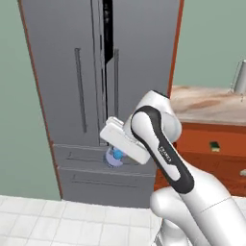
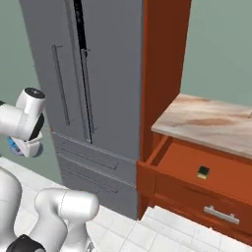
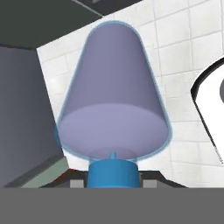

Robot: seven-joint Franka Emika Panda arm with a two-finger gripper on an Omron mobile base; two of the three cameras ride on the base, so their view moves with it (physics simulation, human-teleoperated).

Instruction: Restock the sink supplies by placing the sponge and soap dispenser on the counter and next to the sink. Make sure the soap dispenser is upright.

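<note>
Lavender soap dispenser (image 3: 113,100) is clamped by its blue pump end in the gripper (image 1: 115,154), jaws closed on it, low before the grey fridge (image 1: 103,72). White floor tiles (image 1: 57,221) lie open below. Sponge (image 2: 203,172) sits in the open drawer (image 2: 197,167) under the counter (image 2: 206,120); arm folded, hand pointing down.

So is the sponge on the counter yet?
No, the sponge lies in the open drawer below the counter.

The sponge (image 2: 203,172) lies in the open drawer (image 2: 187,170) below the counter (image 2: 206,123).
</note>
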